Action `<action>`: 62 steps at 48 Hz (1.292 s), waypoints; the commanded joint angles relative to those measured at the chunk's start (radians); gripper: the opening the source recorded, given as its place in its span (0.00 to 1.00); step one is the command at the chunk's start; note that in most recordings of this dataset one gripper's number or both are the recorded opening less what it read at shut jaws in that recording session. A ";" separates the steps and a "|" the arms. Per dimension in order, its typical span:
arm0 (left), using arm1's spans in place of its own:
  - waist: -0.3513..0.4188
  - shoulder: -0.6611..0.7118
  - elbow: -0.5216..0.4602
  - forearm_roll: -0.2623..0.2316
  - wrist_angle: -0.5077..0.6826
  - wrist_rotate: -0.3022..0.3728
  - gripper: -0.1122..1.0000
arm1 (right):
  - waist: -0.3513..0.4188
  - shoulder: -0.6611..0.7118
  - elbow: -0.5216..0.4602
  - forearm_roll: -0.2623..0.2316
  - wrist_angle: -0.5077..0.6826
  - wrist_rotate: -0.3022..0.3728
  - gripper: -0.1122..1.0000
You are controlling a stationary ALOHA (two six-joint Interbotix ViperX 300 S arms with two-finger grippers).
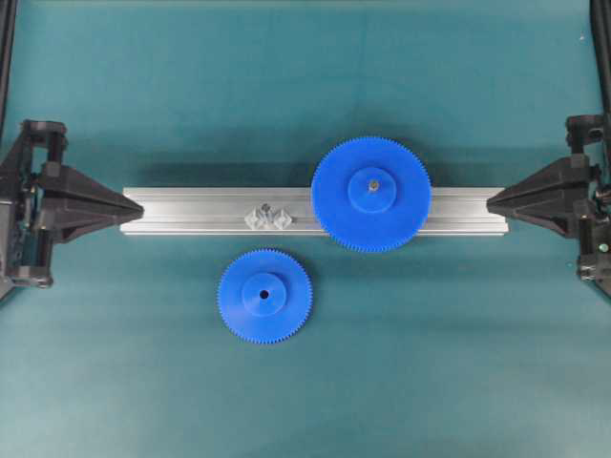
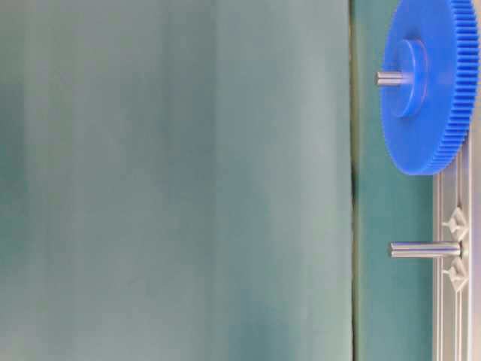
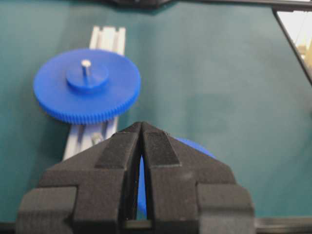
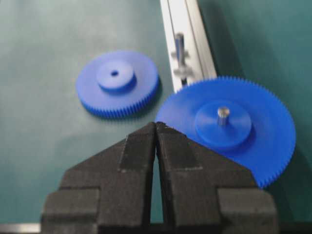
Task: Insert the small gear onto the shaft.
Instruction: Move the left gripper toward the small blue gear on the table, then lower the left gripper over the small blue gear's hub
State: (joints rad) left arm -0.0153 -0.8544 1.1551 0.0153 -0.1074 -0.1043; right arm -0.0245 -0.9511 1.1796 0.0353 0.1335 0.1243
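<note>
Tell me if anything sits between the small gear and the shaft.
Nothing visible does. The small gear lies flat on the mat just off the rail, with bare mat and rail between it and the shaft. The large gear sits off to one side.

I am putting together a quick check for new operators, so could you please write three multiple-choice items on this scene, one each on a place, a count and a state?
1. Where does the small gear lie?
A. On the green mat beside the aluminium rail
B. On the shaft
C. Stacked on the large gear

2. How many blue gears are there?
A. One
B. Two
C. Three

3. How is the left gripper?
A. Wide open
B. Shut on the small gear
C. Shut, holding nothing

Answers:
1. A: the overhead view shows it flat on the mat, apart from the rail.
2. B: one large gear on the rail, one small gear off it.
3. C: the left wrist view shows the fingers together with nothing between them.
</note>
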 commanded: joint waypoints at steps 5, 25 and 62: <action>-0.003 0.046 -0.040 0.002 0.028 -0.063 0.13 | -0.017 0.055 -0.029 -0.002 0.015 0.009 0.18; -0.028 0.129 -0.095 0.003 0.097 -0.055 0.13 | -0.058 0.086 -0.029 -0.006 0.063 0.008 0.18; -0.092 0.572 -0.390 0.003 0.288 0.037 0.13 | -0.081 0.086 -0.034 -0.005 0.091 0.009 0.18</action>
State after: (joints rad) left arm -0.0920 -0.2945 0.8084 0.0153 0.1764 -0.0660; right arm -0.0997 -0.8698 1.1735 0.0307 0.2240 0.1243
